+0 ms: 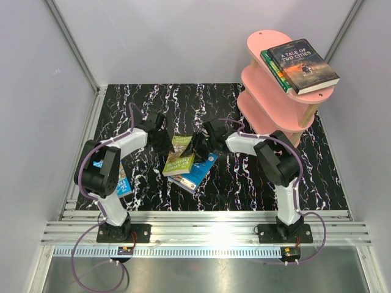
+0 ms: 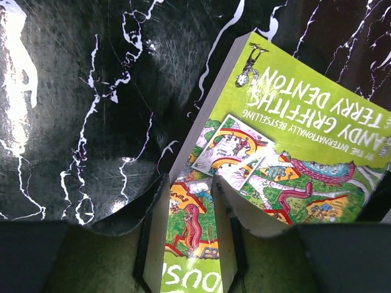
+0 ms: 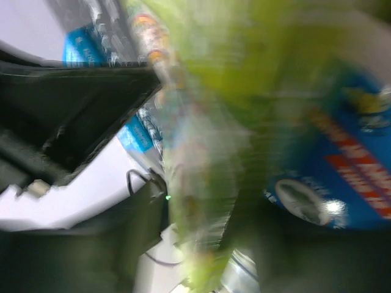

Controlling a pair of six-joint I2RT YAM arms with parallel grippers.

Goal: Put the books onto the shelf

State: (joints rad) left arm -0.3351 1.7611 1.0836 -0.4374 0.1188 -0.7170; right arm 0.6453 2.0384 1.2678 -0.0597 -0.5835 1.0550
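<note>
Jaws on your left arm stand partly apart over the green Treehouse book, its cover showing in the gap; you cannot tell if they pinch it. Your right jaws sit at that book's far side, their view too blurred to judge. A blue book lies beneath on the tabletop. Well beyond the right jaws, the pink shelf carries A Tale of Two Cities.

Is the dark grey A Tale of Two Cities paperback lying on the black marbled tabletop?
No, the dark grey paperback lies atop another book on top of the pink shelf.
</note>
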